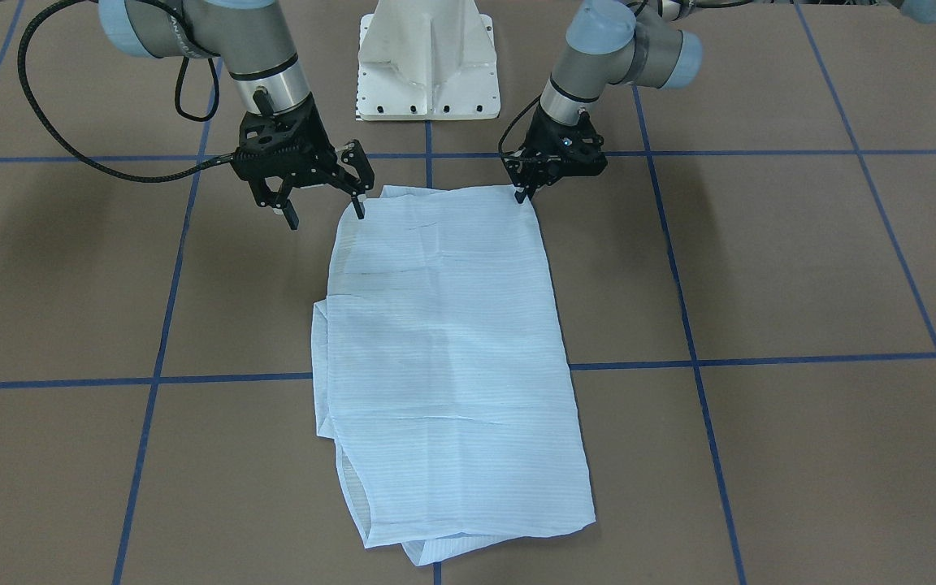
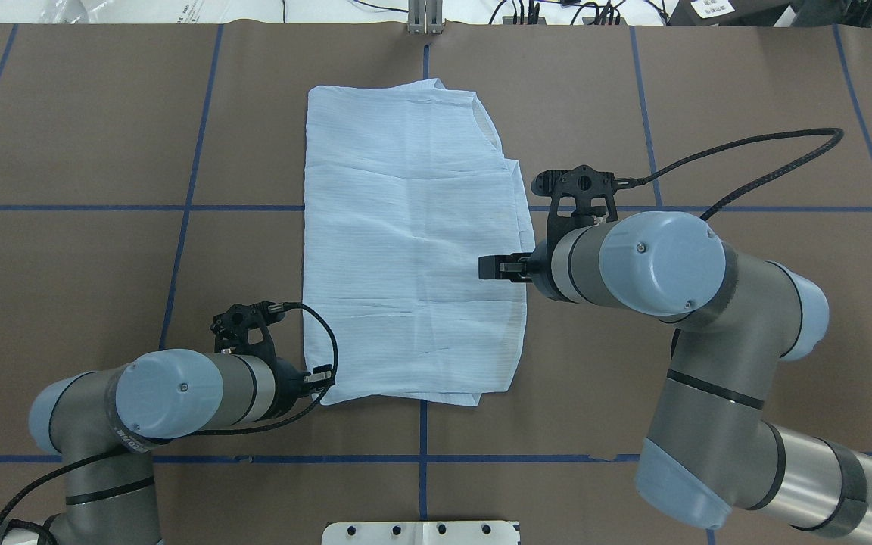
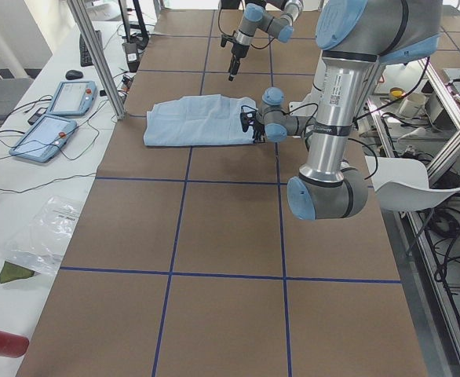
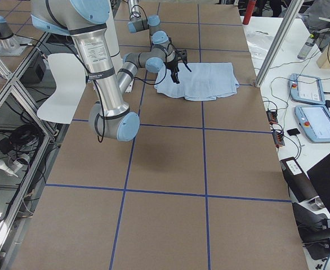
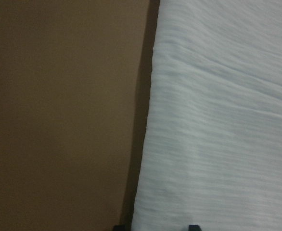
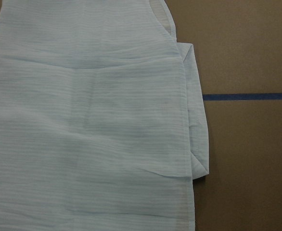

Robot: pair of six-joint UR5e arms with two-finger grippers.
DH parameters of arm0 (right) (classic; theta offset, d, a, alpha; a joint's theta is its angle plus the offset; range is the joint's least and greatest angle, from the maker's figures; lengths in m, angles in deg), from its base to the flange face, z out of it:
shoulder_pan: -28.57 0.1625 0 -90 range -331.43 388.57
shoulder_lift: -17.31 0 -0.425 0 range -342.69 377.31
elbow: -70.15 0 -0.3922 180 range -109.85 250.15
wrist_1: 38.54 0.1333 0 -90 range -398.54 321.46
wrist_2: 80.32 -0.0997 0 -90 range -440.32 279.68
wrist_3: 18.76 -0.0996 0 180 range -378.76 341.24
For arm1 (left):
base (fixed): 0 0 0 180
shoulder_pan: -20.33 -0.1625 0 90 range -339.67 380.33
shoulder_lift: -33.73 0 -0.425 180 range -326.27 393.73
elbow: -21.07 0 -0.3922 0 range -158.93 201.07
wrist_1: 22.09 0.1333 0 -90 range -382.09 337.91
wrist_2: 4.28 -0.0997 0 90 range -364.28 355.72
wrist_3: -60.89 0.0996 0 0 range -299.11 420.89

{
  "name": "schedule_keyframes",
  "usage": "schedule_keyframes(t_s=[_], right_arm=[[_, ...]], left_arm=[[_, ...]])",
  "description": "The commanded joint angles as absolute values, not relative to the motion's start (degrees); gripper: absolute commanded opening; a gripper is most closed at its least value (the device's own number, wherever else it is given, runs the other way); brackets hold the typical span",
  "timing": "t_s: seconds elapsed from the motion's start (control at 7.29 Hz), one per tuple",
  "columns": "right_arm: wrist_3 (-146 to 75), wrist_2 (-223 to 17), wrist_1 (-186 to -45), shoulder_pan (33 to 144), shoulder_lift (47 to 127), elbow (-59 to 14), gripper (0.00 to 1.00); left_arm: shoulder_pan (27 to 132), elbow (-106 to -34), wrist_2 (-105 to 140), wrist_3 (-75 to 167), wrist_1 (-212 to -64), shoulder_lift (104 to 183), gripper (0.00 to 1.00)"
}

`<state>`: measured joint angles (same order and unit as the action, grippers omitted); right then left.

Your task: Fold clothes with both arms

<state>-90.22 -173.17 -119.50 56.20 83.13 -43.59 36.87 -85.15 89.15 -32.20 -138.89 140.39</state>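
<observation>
The pale-blue striped shirt (image 1: 444,341) lies flat on the brown table, folded into a long rectangle (image 2: 406,250). My left gripper (image 1: 526,195) sits low at the shirt's near corner on my left (image 2: 324,375). In the left wrist view two fingertips (image 5: 194,227) show slightly apart at the bottom, with the shirt's edge (image 5: 218,120) between them. My right gripper (image 1: 326,215) is open and hovers above the shirt's edge on my right, empty (image 2: 498,268). The right wrist view shows the shirt (image 6: 83,120) and its folded side edge.
The white pedestal base (image 1: 427,65) stands at the robot's edge of the table. Blue tape lines (image 1: 760,360) grid the brown surface. Beyond the far edge, a side bench holds two tablets (image 3: 57,110) and cables, behind metal frame posts (image 4: 272,45).
</observation>
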Motion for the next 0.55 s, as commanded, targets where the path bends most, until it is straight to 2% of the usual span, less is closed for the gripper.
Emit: schedule_keyframes(t_s=[0.0, 0.41], right_arm=[[-97.61, -173.14, -119.92, 54.07, 83.22, -43.84, 1.0], [-119.16, -167.27, -123.14, 44.95, 81.57, -42.09, 0.98]], left_arm=[[36.85, -85.19, 89.06, -32.19, -138.9, 140.43, 0.0], [36.85, -85.37, 89.06, -32.27, -138.9, 140.43, 0.0]])
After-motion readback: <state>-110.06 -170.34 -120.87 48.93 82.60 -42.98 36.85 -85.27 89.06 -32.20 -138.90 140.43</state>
